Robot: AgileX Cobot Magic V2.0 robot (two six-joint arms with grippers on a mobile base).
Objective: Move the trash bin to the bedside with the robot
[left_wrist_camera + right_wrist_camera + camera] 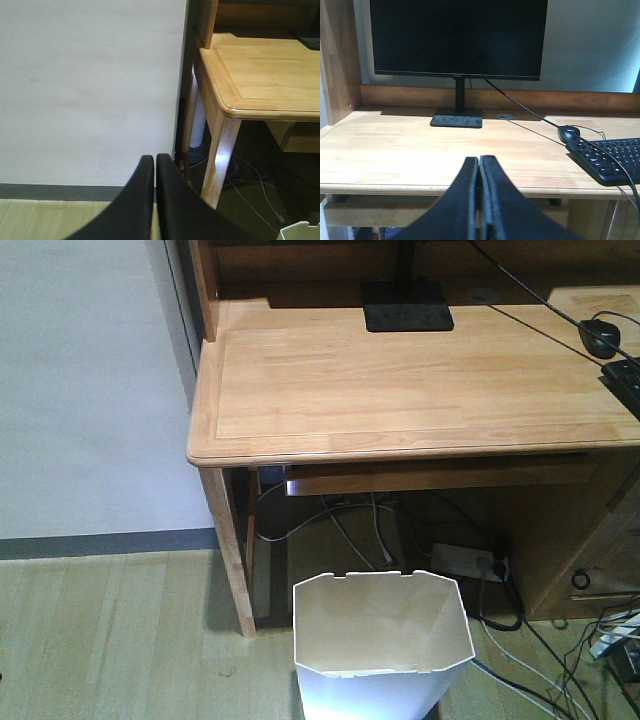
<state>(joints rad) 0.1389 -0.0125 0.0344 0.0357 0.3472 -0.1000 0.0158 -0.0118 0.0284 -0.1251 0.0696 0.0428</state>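
Closest in on both wrist cams are the grippers: left gripper [155, 159] has its two black fingers pressed together with nothing between them, and the right gripper [479, 160] is the same, fingers flush against each other and holding nothing.

Next out, the white trash bin [380, 630] stands upright on the wood floor [110, 640], just in front of the light wooden desk [400, 380], near its front left leg (only a corner of the rim shows in the left wrist view). Neither gripper touches it.

Under the desk, behind the bin, a white power strip [468, 560] lies among loose cables. On the desktop there's a black keyboard [610, 160] and a mouse [568, 133] off to the right, then a dark monitor [457, 37] on its stand at the back. A plain white wall [90, 85] runs left of the desk.
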